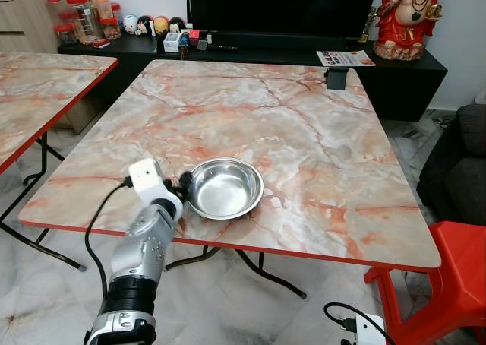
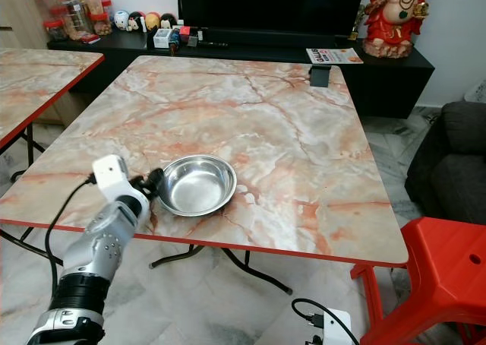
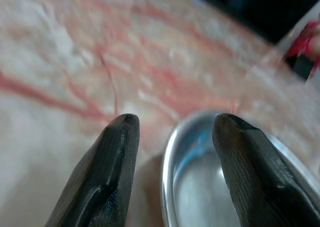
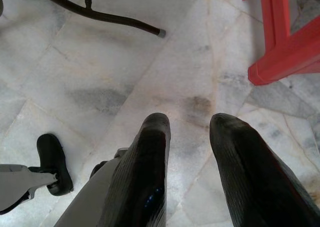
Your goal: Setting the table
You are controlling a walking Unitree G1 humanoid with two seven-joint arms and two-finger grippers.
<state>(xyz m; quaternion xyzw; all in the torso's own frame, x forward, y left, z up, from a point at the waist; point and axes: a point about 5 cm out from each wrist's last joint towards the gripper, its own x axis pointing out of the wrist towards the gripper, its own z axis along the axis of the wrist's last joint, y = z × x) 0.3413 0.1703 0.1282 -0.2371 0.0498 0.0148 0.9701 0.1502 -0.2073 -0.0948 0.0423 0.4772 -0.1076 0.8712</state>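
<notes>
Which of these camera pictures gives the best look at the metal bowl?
The left eye view: the whole bowl sits near the table's front edge, with the left tool at its rim. The right eye view shows much the same. The left wrist view catches just a blurred rim between the fingers.

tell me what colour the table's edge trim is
Red, on the marble-patterned table; clearest in the left eye view.

Silver ribbed left arm (image 1: 144, 250), white wrist box, black cable, black tool fingers (image 3: 107, 179).
</notes>
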